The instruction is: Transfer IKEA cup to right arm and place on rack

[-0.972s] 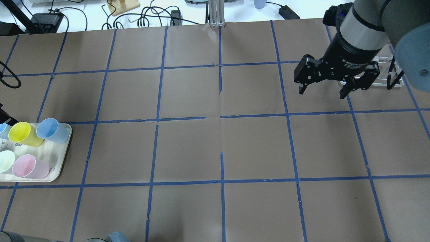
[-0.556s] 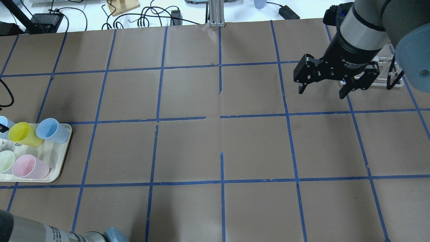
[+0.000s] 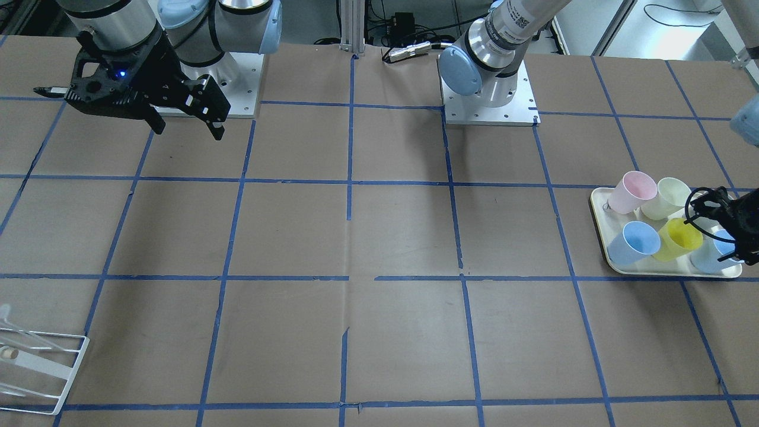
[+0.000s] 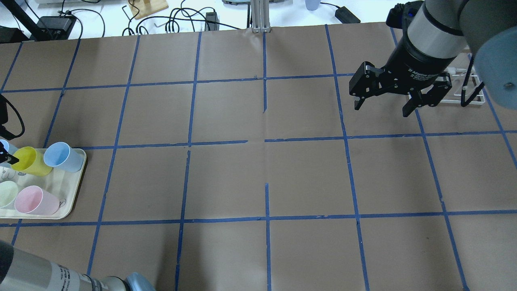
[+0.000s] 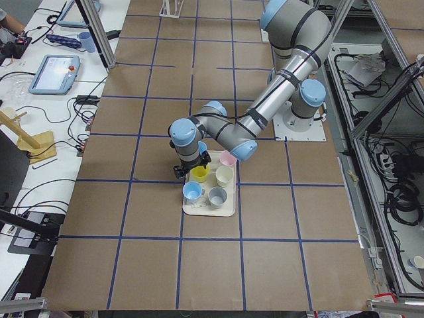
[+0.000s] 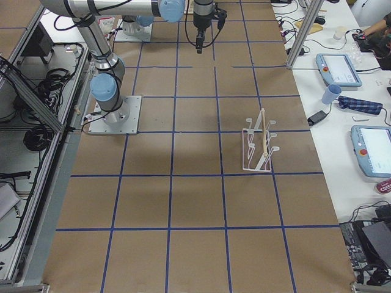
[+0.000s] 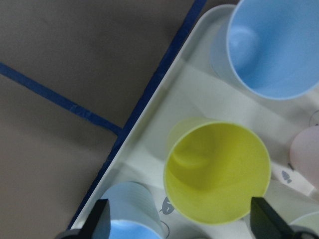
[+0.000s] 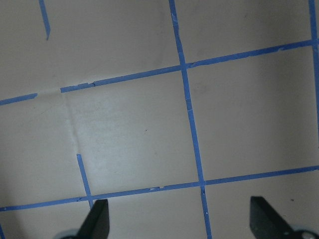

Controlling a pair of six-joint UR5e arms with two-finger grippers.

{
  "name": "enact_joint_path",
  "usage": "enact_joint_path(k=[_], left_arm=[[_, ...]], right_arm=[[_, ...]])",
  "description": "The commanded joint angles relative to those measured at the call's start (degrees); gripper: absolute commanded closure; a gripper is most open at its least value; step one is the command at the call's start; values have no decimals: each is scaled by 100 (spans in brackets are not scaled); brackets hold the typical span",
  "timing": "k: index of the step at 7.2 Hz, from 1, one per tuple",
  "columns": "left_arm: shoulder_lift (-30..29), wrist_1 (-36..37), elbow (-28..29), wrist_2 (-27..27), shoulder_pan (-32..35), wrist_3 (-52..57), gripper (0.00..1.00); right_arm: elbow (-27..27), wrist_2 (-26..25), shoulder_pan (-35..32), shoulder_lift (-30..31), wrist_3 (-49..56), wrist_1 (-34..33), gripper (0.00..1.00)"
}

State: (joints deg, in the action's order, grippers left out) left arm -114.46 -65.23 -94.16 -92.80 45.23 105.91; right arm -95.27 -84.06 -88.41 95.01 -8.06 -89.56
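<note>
Left gripper [image 7: 183, 220] newly over IKEA cup [image 7: 217, 172], beside tray [image 4: 69, 178] edge

- right arm [image 4: 436, 28]: silver-grey tubes, pale-blue joint caps; black collar [image 4: 420, 68] above fingers [image 4: 412, 106], white lettering on it.
- right gripper [image 4: 381, 109]: black, two jointed fingers; blue light [image 3: 121, 74] behind them.
- left arm [image 5: 281, 83]: same colours; black cable [image 3: 697, 204] looped beside fingers; code label [image 3: 522, 21] far up tube; white base plate [image 3: 489, 112], screws along edge.

Left tool [image 7: 182, 221] spread wide, right tool [image 4: 381, 109] spread, aloft
</note>
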Motion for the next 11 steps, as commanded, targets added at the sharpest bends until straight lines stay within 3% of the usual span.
enact_joint_path(k=[1, 2, 3, 4, 5, 7, 8, 11], left_arm=[[-67, 2, 3, -10, 74, -69, 9], [-128, 19, 3, -10, 82, -62, 14], [-233, 211, -5, -10, 74, -18, 25], [-295, 256, -5, -19, 74, 0, 29], [-322, 265, 3, -19, 65, 0, 43], [-313, 265, 12, -19, 74, -52, 89], [-313, 265, 38, -19, 74, -70, 100], [-200, 134, 144, -10, 100, -131, 100]], right_arm=[[-9, 840, 8, -122, 215, -78, 0], [-9, 1326, 17, -193, 565, -227, 0], [-18, 1496, 35, -185, 656, -211, 0], [-26, 2377, 43, -202, 674, -167, 0], [-27, 2629, 70, -202, 683, -158, 0], [-44, 3471, 157, -360, 674, -158, 0], [-192, 3832, 236, -447, 683, -193, 0], [-325, 5745, 377, -413, 874, -202, 0]])
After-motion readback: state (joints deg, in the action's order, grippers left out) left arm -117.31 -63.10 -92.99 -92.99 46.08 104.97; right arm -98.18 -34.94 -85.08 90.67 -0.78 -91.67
